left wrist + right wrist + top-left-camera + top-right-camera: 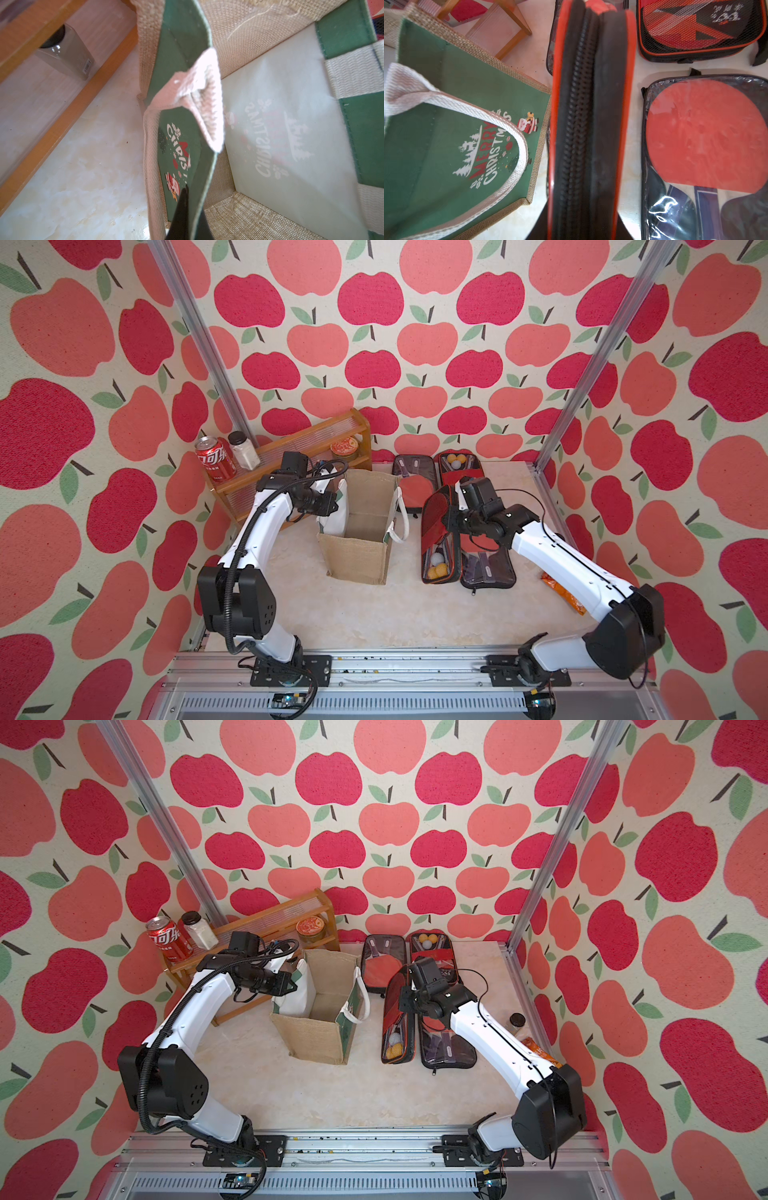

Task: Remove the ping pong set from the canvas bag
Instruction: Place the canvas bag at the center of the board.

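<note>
The canvas bag (361, 556) (316, 1036) stands open mid-table, tan burlap with green printed side panels; only its bare floor (259, 218) shows inside. My left gripper (332, 506) (286, 984) (191, 209) is shut on the rim of the bag's left side panel. To the right of the bag and outside it, my right gripper (446, 522) (405, 1002) (588, 224) is shut on a ping pong set (434, 531) (392, 1019) (591, 104). That set is a red-and-black zipped case held on its long edge, zipper toward the wrist camera.
Other ping pong cases lie flat right of the bag: a clear one (486, 568) (704, 145) in front, and a clear one (411, 485) and a red mesh one (455, 466) behind. A wooden rack (291, 464) with cola can (215, 460) and jar (243, 450) stands back left. An orange packet (563, 593) lies far right.
</note>
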`<state>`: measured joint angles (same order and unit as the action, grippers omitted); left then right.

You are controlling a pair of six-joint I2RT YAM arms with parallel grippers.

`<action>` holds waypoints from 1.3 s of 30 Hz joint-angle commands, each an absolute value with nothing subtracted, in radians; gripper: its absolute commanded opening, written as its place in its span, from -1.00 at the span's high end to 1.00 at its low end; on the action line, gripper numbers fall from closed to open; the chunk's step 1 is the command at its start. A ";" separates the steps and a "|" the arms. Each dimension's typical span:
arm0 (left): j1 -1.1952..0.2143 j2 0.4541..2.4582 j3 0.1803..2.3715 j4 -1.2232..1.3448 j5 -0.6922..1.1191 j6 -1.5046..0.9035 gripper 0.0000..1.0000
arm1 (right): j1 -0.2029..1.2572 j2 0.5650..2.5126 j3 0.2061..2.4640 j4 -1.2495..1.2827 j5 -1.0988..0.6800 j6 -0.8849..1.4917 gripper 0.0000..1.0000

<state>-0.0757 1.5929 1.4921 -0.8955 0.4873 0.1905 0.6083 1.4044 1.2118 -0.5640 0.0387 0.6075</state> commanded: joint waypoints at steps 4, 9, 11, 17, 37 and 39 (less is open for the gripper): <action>-0.066 1.549 1.468 -0.975 0.469 0.245 1.00 | 0.612 1.366 1.169 -0.390 -0.052 0.667 1.00; -0.053 1.517 1.446 -0.988 0.464 0.240 1.00 | 0.613 1.379 1.099 -0.299 -0.113 0.703 1.00; -0.042 1.506 1.432 -0.985 0.470 0.230 1.00 | 0.614 1.385 1.074 -0.275 -0.123 0.712 1.00; 0.007 1.474 1.393 -0.973 0.507 0.200 1.00 | 0.614 1.401 0.999 -0.183 -0.174 0.742 1.00; -0.049 1.478 1.374 -0.986 0.533 0.213 1.00 | 0.548 1.511 0.817 -0.026 -0.287 0.768 0.89; -0.068 1.484 1.376 -0.995 0.528 0.218 1.00 | 0.528 1.519 0.800 -0.023 -0.292 0.764 0.80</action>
